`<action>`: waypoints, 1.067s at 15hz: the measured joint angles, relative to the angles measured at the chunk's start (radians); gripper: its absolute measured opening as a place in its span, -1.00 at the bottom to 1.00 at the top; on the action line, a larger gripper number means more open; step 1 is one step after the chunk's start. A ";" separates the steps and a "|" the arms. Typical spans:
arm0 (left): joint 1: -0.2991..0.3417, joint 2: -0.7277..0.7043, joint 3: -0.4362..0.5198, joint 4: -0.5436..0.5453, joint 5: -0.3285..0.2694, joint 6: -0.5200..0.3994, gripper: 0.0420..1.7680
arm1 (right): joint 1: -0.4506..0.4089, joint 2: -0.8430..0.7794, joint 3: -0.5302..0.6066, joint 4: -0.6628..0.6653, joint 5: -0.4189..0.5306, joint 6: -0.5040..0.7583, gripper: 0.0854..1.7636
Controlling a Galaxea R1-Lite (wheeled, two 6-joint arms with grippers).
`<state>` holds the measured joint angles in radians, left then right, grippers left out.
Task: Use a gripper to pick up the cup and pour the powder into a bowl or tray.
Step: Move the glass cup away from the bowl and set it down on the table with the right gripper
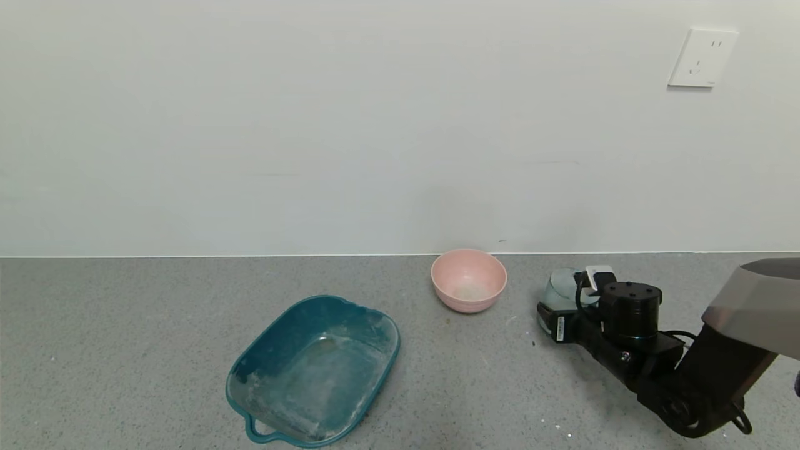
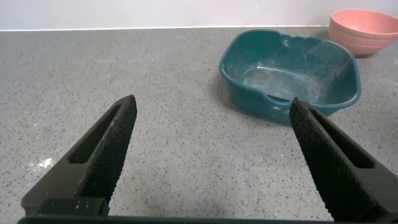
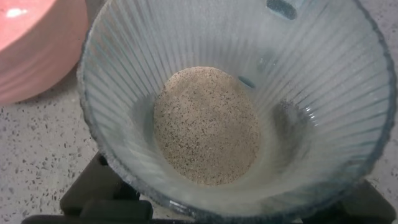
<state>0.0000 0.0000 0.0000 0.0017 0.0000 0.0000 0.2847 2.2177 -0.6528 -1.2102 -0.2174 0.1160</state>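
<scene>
two containers sit out on the grey speckled table (image 1: 125,350) ahead of me: a pale pink bowl (image 1: 469,279) near the back wall and a teal tray (image 1: 315,370) closer in and to its left, well apart from it. a faint pale dusting shows in the bottom of the bowl, and whitish smears coat the floor of the tray.

my right claw (image 1: 558,304) is down at table level just to the right of the bowl, and the ribbed blue-grey cup (image 1: 562,289) is between its fingers. from my right wrist camera the cup (image 3: 239,106) fills the view, mouth toward the lens, black claw parts showing under its rim, so i read the claw as pinching the cup. the cup has powder in it, beige with dark flecks, lying in the bottom. the pink bowl (image 3: 37,46) is just beside the cup there, not touching as far as i can tell.

my left claw (image 2: 211,155) is held well above bare table with its fingers (image 2: 112,140) spread wide, the tray (image 2: 289,71) beyond them.
</scene>
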 joint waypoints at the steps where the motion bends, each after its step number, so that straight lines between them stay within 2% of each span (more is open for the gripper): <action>1: 0.000 0.000 0.000 0.000 0.000 0.000 1.00 | -0.001 0.003 0.000 0.000 0.001 0.000 0.49; 3: 0.000 0.000 0.000 0.000 0.000 0.000 1.00 | -0.002 0.006 -0.001 -0.001 0.003 0.000 0.50; 6: 0.000 0.000 0.000 0.000 0.000 0.000 1.00 | 0.001 0.006 0.003 0.000 0.003 0.002 0.67; 12: 0.000 0.000 0.000 0.000 0.000 0.000 1.00 | 0.008 -0.013 0.019 0.014 0.026 -0.010 0.81; 16: 0.000 0.000 0.000 0.000 0.000 0.000 1.00 | 0.000 -0.080 0.049 0.155 0.066 -0.034 0.86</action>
<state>0.0000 0.0000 0.0000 0.0013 0.0000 0.0000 0.2843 2.1374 -0.6040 -1.0553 -0.1515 0.0817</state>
